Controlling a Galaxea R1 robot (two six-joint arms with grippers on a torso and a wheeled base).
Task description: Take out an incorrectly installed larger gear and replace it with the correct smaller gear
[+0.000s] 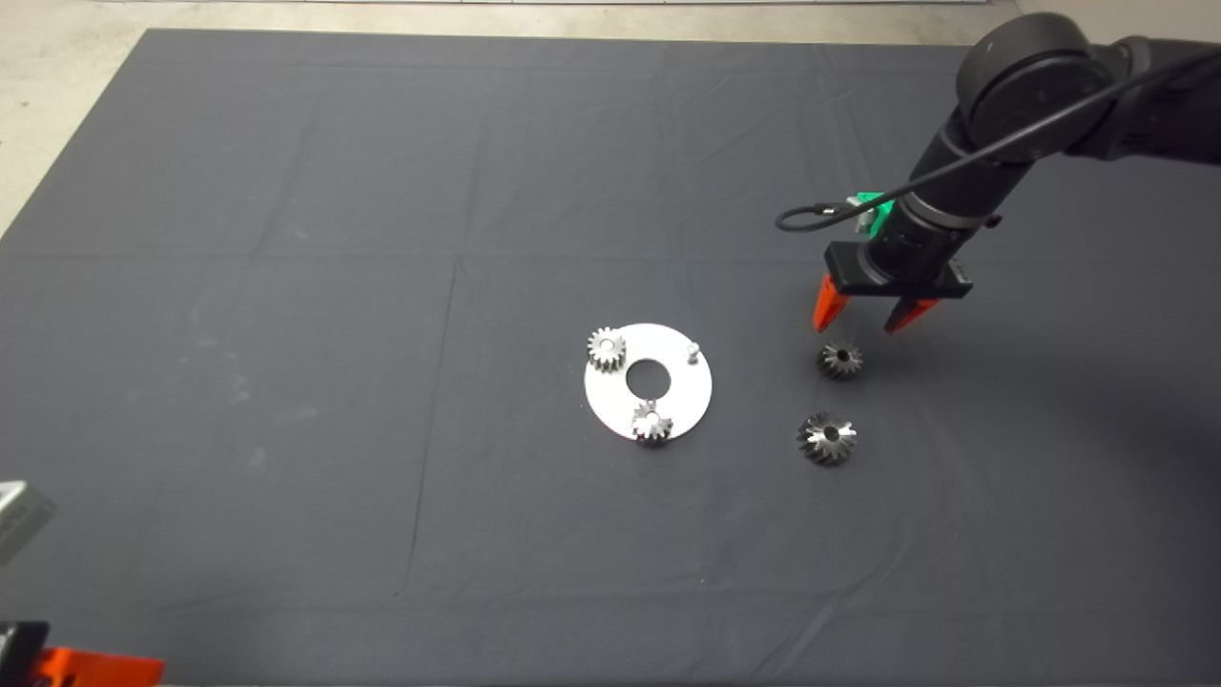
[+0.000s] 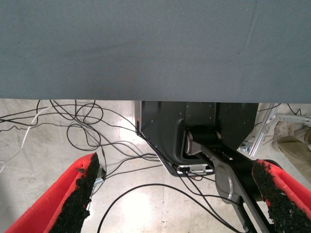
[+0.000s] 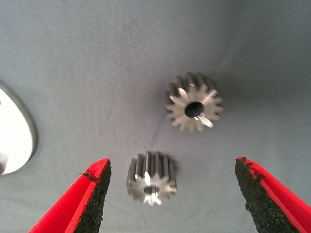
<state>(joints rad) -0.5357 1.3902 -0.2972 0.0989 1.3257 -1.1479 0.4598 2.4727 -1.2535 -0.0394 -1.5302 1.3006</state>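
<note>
Larger gear (image 1: 827, 439) already off the plate (image 1: 689, 401), lying on the counter (image 1: 382, 286). Right end effector (image 1: 866, 316) spread wide above smaller gear (image 1: 840, 360); grasp and installation remaining. Left end effector (image 2: 175, 194) parked, released.

You're looking at a robotics lab or test bay, not a home: a dark mat (image 1: 286, 286) is stretched flat over a worktable w/ bare concrete floor (image 1: 57, 57) at its edge. Under the table, loose black cables (image 2: 87, 131) trail across pale floor beside a black robot base (image 2: 194, 126) and aluminium framing (image 2: 265, 128). On the mat, machine parts only: a round metal plate (image 1: 692, 391) w/ two silver gears (image 1: 607, 348), plus loose steel gears (image 1: 827, 438) near the black arm (image 1: 1011, 105). Bench setup, staged for trials.
</note>
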